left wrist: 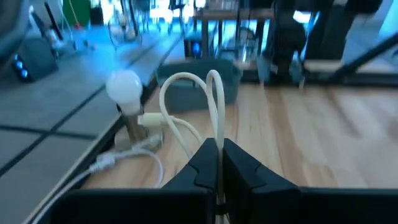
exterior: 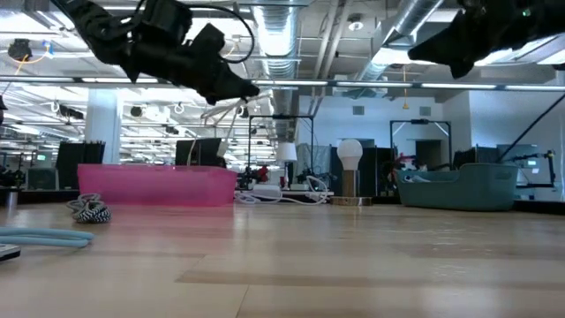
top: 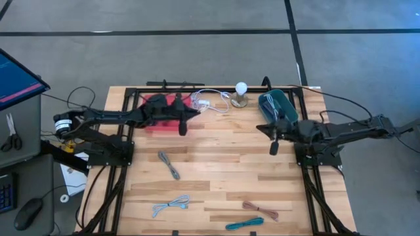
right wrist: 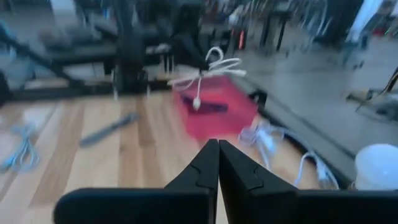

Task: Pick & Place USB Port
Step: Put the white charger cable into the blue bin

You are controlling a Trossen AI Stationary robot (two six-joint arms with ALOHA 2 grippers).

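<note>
One white USB cable [left wrist: 208,102], coiled in loops, is pinched between the closed fingers of the left gripper [left wrist: 219,163], held in the air over the pink bin [top: 161,113] at the far left of the table [top: 216,177]. The left wrist view shows the loops rising out of the fingertips; the right wrist view shows the same bundle [right wrist: 208,70] from across the table, hanging over the pink bin [right wrist: 214,107] with one end drooping down, long axis roughly level. The high view shows little of the cable itself, the arm covering it. The right gripper [right wrist: 218,163] is shut on nothing, raised above the wood near the teal bin [top: 279,105]. Between the bins stand a lamp with a round white bulb [top: 241,88] and a tangle of white cords [top: 211,101]. Spare cables lie on the near half of the table: a grey braided one [top: 168,164], a pale blue-grey one [top: 170,204], a brownish one [top: 260,209] and a teal one [top: 244,224]. The low view shows both arms hanging well above the board, the pink bin [exterior: 156,184] at left, the bulb [exterior: 350,152] mid-table, the teal bin [exterior: 457,187] at right. A pair of scissors [top: 10,133] rests off the table at left.
</note>
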